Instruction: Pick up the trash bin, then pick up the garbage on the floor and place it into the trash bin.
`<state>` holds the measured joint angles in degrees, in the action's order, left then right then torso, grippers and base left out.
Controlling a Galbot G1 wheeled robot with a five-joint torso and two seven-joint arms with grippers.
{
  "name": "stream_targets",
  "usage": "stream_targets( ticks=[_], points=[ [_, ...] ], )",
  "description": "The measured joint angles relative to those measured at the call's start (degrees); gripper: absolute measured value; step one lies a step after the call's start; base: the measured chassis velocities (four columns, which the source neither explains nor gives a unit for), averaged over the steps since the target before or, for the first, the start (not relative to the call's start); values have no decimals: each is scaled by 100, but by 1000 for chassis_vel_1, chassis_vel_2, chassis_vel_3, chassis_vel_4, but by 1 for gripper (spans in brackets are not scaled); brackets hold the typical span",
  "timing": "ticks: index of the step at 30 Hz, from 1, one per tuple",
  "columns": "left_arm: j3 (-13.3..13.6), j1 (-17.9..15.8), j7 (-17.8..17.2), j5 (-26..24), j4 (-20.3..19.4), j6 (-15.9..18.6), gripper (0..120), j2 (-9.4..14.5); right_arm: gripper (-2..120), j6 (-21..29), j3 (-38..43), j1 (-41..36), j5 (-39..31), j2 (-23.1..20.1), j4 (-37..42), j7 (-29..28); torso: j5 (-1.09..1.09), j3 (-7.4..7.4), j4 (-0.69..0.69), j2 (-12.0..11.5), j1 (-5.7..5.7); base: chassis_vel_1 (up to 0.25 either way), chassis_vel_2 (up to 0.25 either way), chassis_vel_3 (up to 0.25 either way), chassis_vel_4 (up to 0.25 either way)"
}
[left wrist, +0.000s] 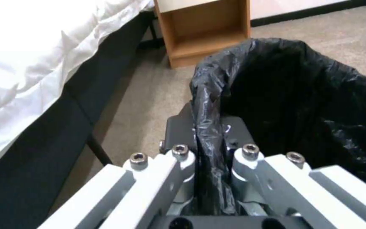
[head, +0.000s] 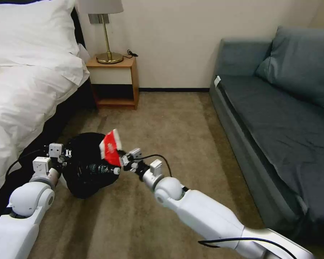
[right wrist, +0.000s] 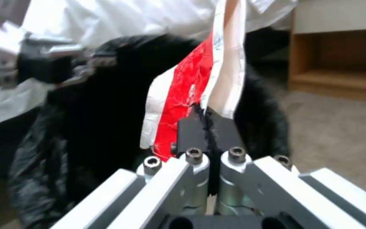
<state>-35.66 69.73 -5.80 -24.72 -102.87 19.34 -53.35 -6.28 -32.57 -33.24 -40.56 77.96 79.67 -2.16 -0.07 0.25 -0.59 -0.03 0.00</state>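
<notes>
left gripper [left wrist: 210,149] has its jaws pinched on the bag-lined rim of the trash bin [head: 86,165], holding it tipped over the carpet beside the bed [head: 21,90]. right gripper [right wrist: 206,127] jaws are clamped on the red-and-white packet [head: 110,145], right at the bin's mouth. a small bottle [head: 102,169] lies inside.

lighting: soft, even, indoor; white bedding [head: 21,82] at upper left nearly blown out. black bag lining [left wrist: 301,105] swallows detail. right wrist view: background blurred, soft focus.
</notes>
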Motion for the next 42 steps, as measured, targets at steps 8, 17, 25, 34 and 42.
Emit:
stream_targets(
  ticks=[8,17,25,34,42],
  points=[
    [91,-74,6,24,67,-4,5,-41,9,-101,-265,44,200,391,-722,-83,1,0,0,0,0,0,0,0,0],
    [87,-87,45,42,148,-40,5,-54,42,-112,-253,93,190,433,-856,-105,1,0,0,0,0,0,0,0,0],
    [72,-95,82,58,205,-75,5,-61,71,-111,-243,139,210,414,-686,-112,1,0,0,0,0,0,0,0,0],
    [10,-119,94,25,203,-112,5,-75,99,-95,-40,162,340,396,-380,-266,1,1,0,0,0,0,0,0,0],
    [-160,-35,167,-24,194,-286,5,-203,100,124,864,188,134,215,53,-492,2,0,0,0,0,0,0,0,0]
  ],
)
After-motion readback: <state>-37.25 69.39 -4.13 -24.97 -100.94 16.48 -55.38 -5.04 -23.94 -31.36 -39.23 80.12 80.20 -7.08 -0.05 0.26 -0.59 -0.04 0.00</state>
